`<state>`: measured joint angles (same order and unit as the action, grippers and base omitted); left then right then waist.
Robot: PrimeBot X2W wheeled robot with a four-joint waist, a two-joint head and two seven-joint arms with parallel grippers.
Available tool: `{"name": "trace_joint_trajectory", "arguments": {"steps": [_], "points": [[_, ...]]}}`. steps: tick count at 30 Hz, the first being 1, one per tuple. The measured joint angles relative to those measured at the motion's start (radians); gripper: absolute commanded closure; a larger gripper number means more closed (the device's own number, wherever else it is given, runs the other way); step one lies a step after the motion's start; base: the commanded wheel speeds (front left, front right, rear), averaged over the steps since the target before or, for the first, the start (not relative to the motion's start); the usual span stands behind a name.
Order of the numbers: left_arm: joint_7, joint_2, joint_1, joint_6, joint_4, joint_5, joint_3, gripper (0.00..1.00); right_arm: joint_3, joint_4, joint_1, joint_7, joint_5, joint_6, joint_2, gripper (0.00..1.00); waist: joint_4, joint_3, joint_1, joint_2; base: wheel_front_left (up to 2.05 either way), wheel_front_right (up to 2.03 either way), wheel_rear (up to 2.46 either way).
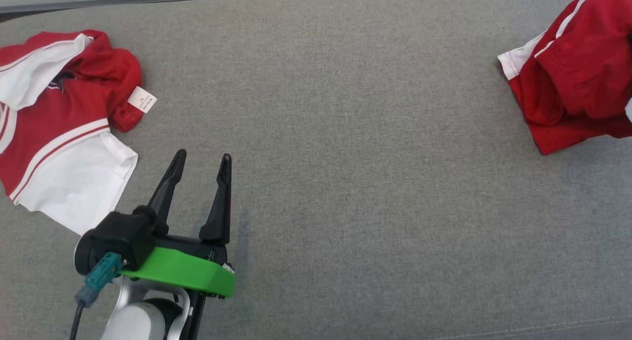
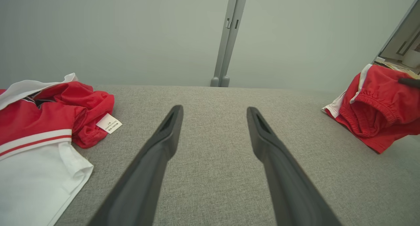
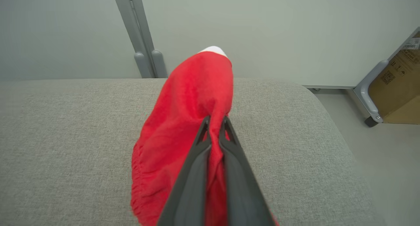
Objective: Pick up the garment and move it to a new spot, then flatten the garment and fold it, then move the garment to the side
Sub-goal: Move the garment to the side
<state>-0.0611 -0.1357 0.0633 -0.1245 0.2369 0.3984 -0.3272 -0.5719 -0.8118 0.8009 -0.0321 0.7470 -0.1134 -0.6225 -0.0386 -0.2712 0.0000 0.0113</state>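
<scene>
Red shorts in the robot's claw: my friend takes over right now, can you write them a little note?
Right gripper: shut on the red shorts, which are bunched up at the right end of the grey cushion.
Left gripper: open, empty, above the cushion beside the red and white shirt.
Done: shorts gripped.
Left: set them in a new spot, flatten, fold, move aside.

A red-and-white shirt (image 1: 59, 128) lies rumpled at nine o'clock on a grey fabric-covered surface (image 1: 370, 207), with its white label (image 1: 142, 99) turned up at the shirt's two o'clock edge. At twelve o'clock, behind the surface, a grey upright post (image 2: 229, 35) divides a pale wall (image 2: 115, 32). A cardboard box (image 3: 402, 88) stands on the floor (image 3: 387, 160) at three o'clock.
</scene>
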Motion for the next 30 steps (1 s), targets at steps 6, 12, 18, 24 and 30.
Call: {"name": "trace_joint_trajectory", "arguments": {"steps": [6, 12, 18, 24, 30], "points": [[0.027, -0.007, 0.024, 0.000, 0.036, -0.015, -0.002, 0.00, 0.011, -0.045, 0.019, 0.011, -0.001, 0.011, -0.013, 1.00, -0.021, -0.044, 0.0000, 0.0000, 0.00, 0.00, 0.00], [0.056, -0.015, 0.041, 0.000, 0.062, -0.037, -0.011, 0.00, 0.013, -0.086, 0.035, 0.008, -0.019, 0.044, -0.036, 1.00, -0.033, -0.083, 0.0000, 0.0000, 0.00, 0.00, 0.00], [0.078, -0.021, 0.053, 0.000, 0.073, -0.046, -0.020, 0.00, 0.019, -0.109, 0.072, -0.035, -0.034, 0.073, -0.037, 1.00, -0.036, -0.115, 0.0000, 0.0000, 0.00, 0.00, 0.00], [0.088, -0.021, 0.061, 0.000, 0.079, -0.053, -0.024, 0.00, -0.016, -0.142, 0.077, -0.061, -0.094, 0.119, -0.032, 1.00, -0.027, -0.133, 0.0000, 0.0000, 0.00, 0.00, 0.00], [0.097, -0.021, 0.062, 0.000, 0.084, -0.059, -0.008, 0.00, -0.026, -0.186, 0.076, -0.092, -0.132, 0.181, -0.028, 0.04, -0.024, -0.138, 0.0000, 0.0000, 0.00, 0.00, 0.00]]}}
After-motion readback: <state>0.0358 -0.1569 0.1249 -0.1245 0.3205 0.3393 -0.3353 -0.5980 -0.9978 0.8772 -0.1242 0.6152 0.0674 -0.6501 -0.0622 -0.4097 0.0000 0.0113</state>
